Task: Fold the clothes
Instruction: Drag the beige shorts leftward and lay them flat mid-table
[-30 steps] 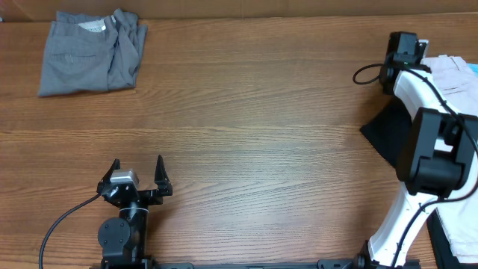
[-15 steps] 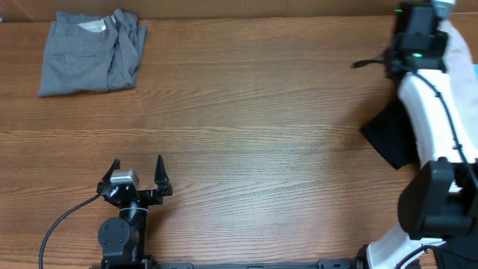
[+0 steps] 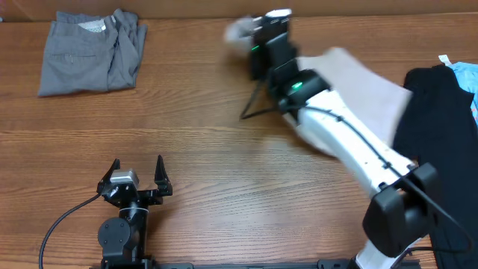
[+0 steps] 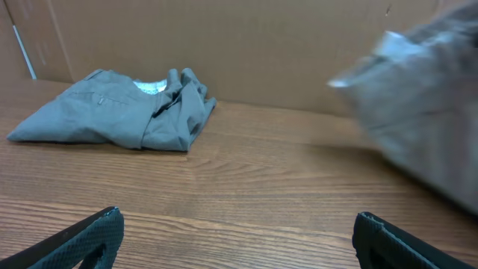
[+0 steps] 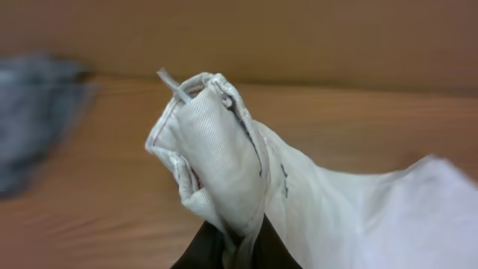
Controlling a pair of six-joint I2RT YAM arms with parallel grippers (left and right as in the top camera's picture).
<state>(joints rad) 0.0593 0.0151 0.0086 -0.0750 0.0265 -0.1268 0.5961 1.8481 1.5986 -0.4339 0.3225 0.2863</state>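
Note:
My right gripper (image 3: 250,33) is shut on pale beige shorts (image 3: 366,82), gripping a bunched edge at the far middle of the table; the cloth trails back to the right under the arm. In the right wrist view the fingers pinch the folded waistband edge (image 5: 216,157). Grey shorts (image 3: 91,51) lie folded at the far left and also show in the left wrist view (image 4: 119,116). A black T-shirt (image 3: 433,142) lies at the right edge. My left gripper (image 3: 137,175) is open and empty near the front left (image 4: 235,235).
A cardboard wall (image 4: 246,45) runs along the table's far edge. A bit of light blue cloth (image 3: 467,75) shows at the right edge beside the black T-shirt. Bare wood (image 3: 224,172) lies between the two arms.
My right arm has swung fast from the far right to the far middle, dragging the beige shorts leftward with it. The black T-shirt now lies uncovered at the right. The left arm has not moved.

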